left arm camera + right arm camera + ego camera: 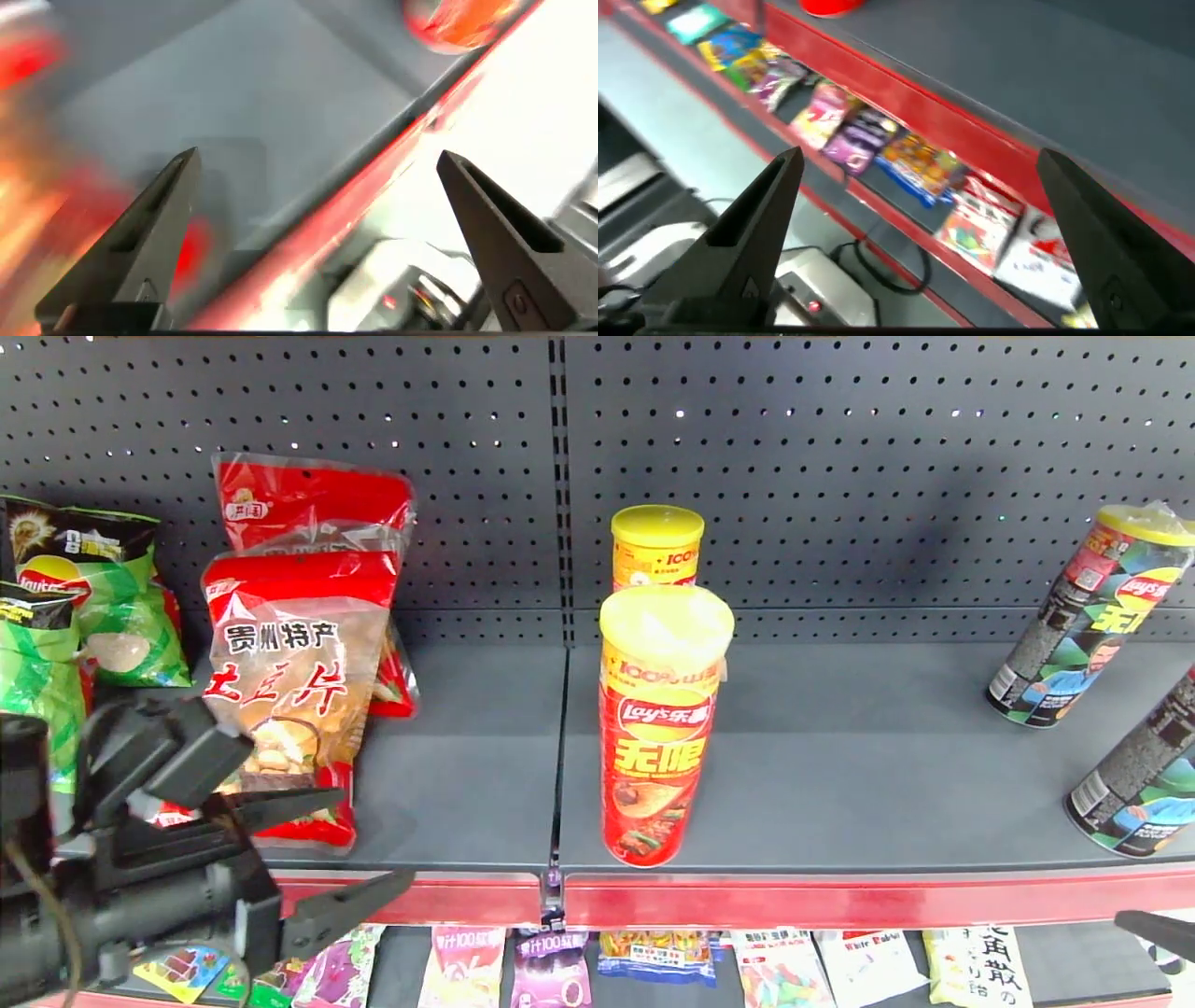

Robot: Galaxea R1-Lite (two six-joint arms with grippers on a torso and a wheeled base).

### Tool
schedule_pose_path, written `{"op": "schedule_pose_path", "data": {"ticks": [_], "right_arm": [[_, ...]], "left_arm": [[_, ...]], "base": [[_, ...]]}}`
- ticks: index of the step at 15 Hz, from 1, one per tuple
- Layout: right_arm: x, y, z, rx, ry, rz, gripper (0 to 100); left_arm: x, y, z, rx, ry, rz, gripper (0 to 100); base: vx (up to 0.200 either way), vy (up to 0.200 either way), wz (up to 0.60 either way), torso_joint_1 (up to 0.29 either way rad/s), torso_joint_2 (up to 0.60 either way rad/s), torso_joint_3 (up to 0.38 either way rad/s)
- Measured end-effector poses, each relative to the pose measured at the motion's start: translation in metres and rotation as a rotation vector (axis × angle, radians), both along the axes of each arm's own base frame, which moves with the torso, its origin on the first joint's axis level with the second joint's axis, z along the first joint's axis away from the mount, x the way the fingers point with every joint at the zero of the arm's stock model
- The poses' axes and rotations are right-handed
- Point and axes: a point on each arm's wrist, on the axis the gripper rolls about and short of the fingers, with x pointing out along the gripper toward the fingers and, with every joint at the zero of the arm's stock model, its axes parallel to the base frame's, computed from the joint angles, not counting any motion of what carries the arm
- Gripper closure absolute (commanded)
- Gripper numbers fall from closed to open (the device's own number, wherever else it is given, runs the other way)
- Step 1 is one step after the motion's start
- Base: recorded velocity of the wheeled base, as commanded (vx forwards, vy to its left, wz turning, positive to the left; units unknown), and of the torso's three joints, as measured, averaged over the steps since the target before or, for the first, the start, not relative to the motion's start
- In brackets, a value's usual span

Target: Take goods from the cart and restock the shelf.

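Hovering at red shelf lip [840, 901], left jaws spread wide, empty, right jaws likewise, chip can [658, 728] upright near edge

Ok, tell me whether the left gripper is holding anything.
No, the left gripper is open, with nothing in the gap between its two fingers.

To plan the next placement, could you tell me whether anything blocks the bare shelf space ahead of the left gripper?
Nothing visible does: bare shelf lies ahead of the left gripper, between the red bag and the red can.
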Motion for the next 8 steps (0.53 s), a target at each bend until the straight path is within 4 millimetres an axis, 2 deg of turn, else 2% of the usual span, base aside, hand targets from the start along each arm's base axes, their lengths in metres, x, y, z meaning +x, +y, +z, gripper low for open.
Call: {"op": "schedule_pose_path", "data": {"ticks": [4,8], "right_arm": [[-0.027,-0.017,-0.012,-0.026,-0.052,-0.262,0],[-0.062,-0.027,-0.039,-0.067,-0.013,-0.500,0]], "left_arm": [[-0.070,0.032,-0.008,0.032,-0.031,0.355,0],[-0.154,0.055,-0.022,0.093,0.006,0.544,0]], "base": [[0.000,0.000,0.00,0.000,0.00,0.000],[0.000,0.000,0.00,0.000,0.00,0.000]]}}
